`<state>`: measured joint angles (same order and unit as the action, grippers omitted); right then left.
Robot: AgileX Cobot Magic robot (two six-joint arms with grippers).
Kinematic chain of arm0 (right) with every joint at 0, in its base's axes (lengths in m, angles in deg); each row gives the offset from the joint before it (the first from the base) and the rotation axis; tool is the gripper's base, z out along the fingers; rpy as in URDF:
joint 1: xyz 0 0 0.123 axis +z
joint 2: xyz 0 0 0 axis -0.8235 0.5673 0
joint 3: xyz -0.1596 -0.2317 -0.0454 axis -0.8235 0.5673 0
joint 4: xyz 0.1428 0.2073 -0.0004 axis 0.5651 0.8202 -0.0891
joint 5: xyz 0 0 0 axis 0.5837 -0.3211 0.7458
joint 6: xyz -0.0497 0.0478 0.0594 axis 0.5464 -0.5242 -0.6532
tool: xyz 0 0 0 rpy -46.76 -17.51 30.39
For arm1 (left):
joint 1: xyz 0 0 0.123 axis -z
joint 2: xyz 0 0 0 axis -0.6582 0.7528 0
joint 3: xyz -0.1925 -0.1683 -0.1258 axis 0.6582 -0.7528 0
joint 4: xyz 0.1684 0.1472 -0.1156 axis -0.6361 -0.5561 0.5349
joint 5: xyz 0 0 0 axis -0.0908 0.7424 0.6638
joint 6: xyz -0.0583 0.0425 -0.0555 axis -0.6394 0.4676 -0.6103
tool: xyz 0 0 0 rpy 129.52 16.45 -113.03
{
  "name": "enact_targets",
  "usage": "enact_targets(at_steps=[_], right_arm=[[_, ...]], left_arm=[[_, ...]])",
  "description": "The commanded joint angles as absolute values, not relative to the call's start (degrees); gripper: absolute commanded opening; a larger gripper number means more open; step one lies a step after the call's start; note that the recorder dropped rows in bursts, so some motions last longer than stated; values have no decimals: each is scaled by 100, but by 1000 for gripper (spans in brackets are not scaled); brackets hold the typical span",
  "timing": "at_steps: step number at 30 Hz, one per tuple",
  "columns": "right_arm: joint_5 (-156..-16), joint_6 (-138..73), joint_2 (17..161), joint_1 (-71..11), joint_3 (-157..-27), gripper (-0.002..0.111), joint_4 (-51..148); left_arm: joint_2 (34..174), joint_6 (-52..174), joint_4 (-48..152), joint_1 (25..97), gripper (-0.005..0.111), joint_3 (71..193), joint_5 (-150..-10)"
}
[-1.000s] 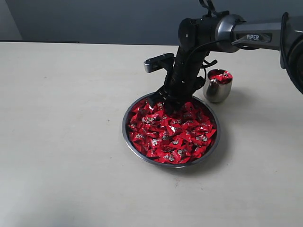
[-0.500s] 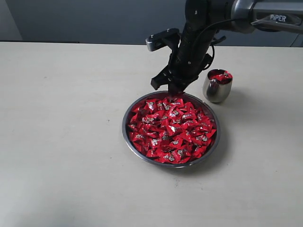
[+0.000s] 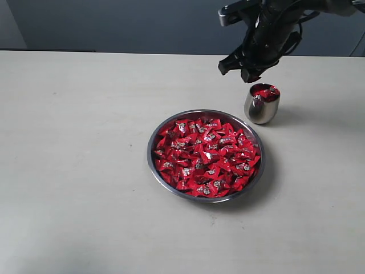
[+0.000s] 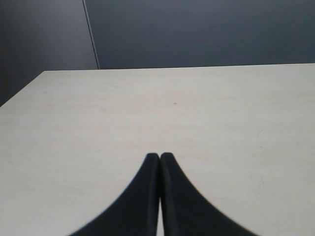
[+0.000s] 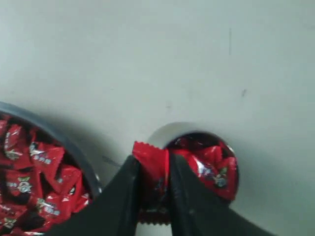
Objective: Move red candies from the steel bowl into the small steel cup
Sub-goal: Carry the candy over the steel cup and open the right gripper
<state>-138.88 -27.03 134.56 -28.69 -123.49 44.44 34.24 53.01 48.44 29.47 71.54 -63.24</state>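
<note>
The steel bowl (image 3: 157, 130) sits mid-table, heaped with red candies (image 3: 206, 157). To its upper right stands the small steel cup (image 3: 261, 109), with a few red candies (image 3: 266, 92) in its mouth. My right gripper (image 3: 245, 73) hangs in the air just above and left of the cup. In the right wrist view the right gripper (image 5: 153, 166) is shut on one red candy (image 5: 153, 168), with the cup (image 5: 209, 162) just beyond it and the bowl rim (image 5: 81, 162) to one side. My left gripper (image 4: 160, 156) is shut with nothing in it, over bare table.
The pale table (image 3: 74, 171) stretches wide on the left and front of the bowl. A dark wall (image 3: 114, 23) runs behind the table's far edge.
My right gripper has risen out of the bowl with a red candy and moved right, from the bowl's far rim to a spot above the cup.
</note>
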Motion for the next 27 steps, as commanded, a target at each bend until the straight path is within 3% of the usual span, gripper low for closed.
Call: enact_targets(at_steps=[1,27], right_arm=[[-13697,-2757,13397,-3162,-12332,15,4394],[-13663,-2799,14241,-3308,-12332,15,4498]], left_arm=[[3398,5286,4811,2989,0,7132,-6334],[3398,5286,4811,2989,0,7132,-6334]])
